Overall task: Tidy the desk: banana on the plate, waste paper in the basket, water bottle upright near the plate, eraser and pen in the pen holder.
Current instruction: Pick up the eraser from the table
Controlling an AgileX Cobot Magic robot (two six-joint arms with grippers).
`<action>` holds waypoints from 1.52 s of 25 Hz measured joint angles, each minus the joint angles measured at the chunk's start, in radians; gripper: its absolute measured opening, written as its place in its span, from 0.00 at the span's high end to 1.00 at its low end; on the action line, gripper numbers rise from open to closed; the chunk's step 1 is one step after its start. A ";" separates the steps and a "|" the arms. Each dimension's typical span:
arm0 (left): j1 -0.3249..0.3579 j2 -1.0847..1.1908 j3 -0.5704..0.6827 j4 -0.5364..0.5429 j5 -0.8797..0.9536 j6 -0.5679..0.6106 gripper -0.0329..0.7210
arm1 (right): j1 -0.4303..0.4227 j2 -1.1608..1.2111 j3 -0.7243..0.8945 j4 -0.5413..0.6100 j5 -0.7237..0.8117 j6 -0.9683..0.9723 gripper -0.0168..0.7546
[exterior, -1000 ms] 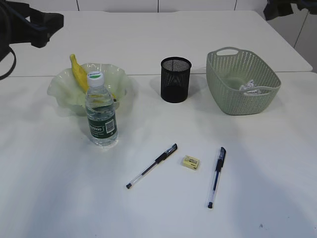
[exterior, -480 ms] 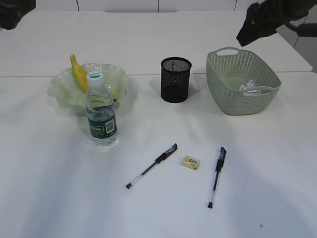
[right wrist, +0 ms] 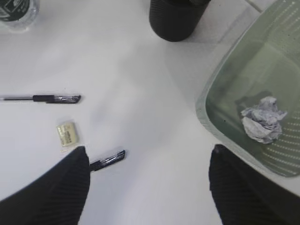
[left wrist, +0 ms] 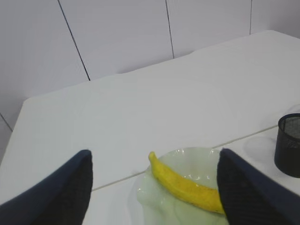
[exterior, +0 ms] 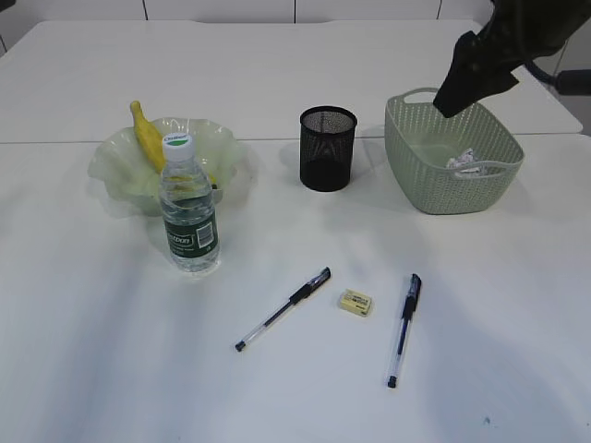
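— Pens first: where are they, seen from the pen holder?

— Both lie flat on the desk, on the near side of the pen holder. The left pen runs diagonally, its dark capped end pointing up toward the holder. The right pen lies nearly straight toward us, cap end farther away. The eraser sits between them, touching neither.

— And the rest?

— The banana is in the plate, left of the holder, its long axis slanting up to the back rim. The water bottle stands upright just in front of the plate. Right of the holder, the basket holds the waste paper.

— Do the wrist cameras add anything?

— The right one looks down at a slant on the desk, with the basket at the right of its view, so the whole crumpled wad shows, where the room view catches only a scrap. The right gripper is spread wide, holding nothing. The left gripper is likewise spread, off to the left of the plate, and is out of the room view.

— Anything changed?

— The right arm has come lower, over the basket's far rim. Nothing on the desk has shifted.
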 joint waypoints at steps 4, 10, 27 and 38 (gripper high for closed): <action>0.000 -0.043 0.000 0.000 0.055 0.000 0.18 | 0.000 0.000 0.000 0.060 0.064 -0.099 0.22; 0.000 -0.094 0.000 -0.002 0.125 0.000 0.18 | 0.010 0.000 0.000 0.106 0.074 -0.173 0.22; 0.000 -0.164 0.000 -0.017 0.202 0.000 0.18 | 0.150 0.028 0.000 -0.002 0.078 -0.140 0.22; 0.000 -0.176 0.000 -0.017 0.226 0.000 0.18 | 0.216 0.171 0.000 -0.064 0.078 -0.052 0.22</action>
